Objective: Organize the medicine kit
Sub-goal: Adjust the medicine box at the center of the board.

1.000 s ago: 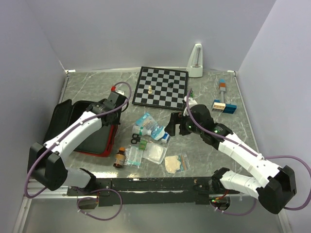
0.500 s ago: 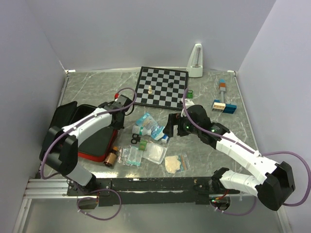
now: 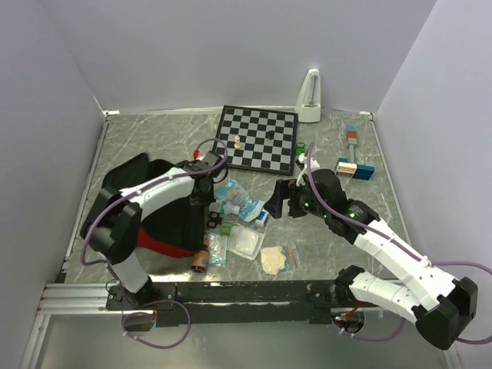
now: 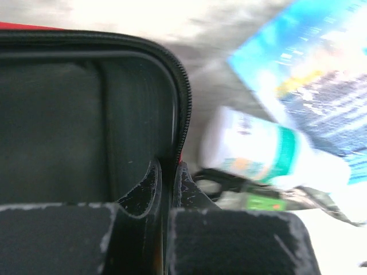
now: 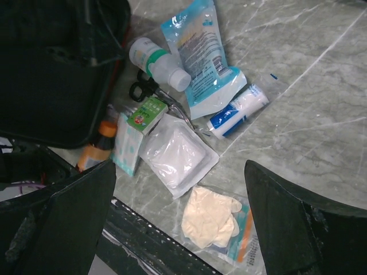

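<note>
The medicine kit [image 3: 163, 224], a red case with black lining, lies open at the left of the table. My left gripper [image 3: 206, 197] is shut on its zipped right rim, and the left wrist view shows the jaws [image 4: 168, 169] pinching that rim beside the black lining [image 4: 63, 120]. My right gripper [image 3: 280, 197] hangs open above the loose supplies; its fingers [image 5: 80, 217] stand wide apart over a clear gauze packet [image 5: 178, 152]. Around that lie a white bottle [image 5: 156, 60], a blue pouch [image 5: 198, 51], a bandage roll [image 5: 238, 109], a small green box [image 5: 146, 113] and bagged gloves [image 5: 213, 217].
An amber bottle [image 3: 201, 260] lies against the kit's near right corner. A chessboard [image 3: 256, 138] with two pieces sits behind the supplies, a white metronome [image 3: 310, 96] at the back wall, and coloured blocks [image 3: 354, 165] at the right. The arms' rail [image 3: 246, 292] runs along the near edge.
My left gripper has swung right and nearer, dragging the kit's rim toward the supplies. The amber bottle has been pushed nearer and right. My right gripper has drifted slightly right, still open.
</note>
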Tool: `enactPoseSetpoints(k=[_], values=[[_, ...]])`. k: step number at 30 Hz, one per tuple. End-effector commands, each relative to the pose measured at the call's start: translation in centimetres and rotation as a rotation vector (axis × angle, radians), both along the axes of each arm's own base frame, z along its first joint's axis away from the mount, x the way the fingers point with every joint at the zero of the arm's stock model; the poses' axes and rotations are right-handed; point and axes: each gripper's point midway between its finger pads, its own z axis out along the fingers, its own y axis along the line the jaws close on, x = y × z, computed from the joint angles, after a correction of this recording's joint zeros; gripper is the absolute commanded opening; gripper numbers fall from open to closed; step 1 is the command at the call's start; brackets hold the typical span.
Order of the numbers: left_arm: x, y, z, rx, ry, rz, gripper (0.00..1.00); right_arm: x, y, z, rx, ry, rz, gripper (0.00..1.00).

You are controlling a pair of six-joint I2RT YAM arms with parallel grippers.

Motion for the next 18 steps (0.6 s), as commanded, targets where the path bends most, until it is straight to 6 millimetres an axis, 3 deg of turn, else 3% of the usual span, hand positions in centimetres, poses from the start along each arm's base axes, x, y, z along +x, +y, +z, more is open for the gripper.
enactPoseSetpoints(k=[1,9,13,18], values=[[-2.2,-9.3,-3.0,-0.343,0.121,-0.034,0.01,0.2,-0.8,2.0,-0.001,-0.053,-0.031,1.00],[-2.0,-7.4,-0.6,-0.342,0.013,-0.028,0.01,0.0,-1.5,2.1,-0.013,-0.078,-0.041,1.00],[-1.9,-6.9,1.4,-0.373,-0.038,-0.033,0.01,0.2,-1.0,2.1,-0.004,-0.073,-0.031,1.00],[-1.6,-5.6,2.4,-0.362,-0.075,-0.021,0.01,0.2,-0.5,2.0,0.005,-0.066,-0.013,1.00]])
